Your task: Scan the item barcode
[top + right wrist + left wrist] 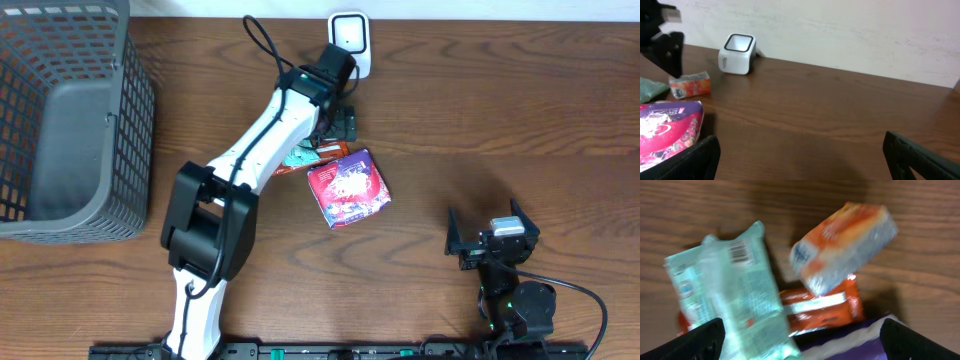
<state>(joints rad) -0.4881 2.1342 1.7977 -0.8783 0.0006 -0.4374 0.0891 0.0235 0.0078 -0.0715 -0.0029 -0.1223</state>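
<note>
Left claw (802,322): jaws spread wide, nothing clamped between them, pointing down at a small pile of packets. Directly under it I see a mint-green packet (735,295), barcode face up. An orange packet (842,245) shows blurred just beyond it, partly over a red wrapper (820,307). The left arm (255,140) reaches diagonally to the far side of the surface (500,110), its wrist beside the white scanner (350,40). A pink bag (348,190) lies near the pile, a grey basket (60,120) far left. Right claw (490,240): jaws wide, empty, arm folded at the near edge.
</note>
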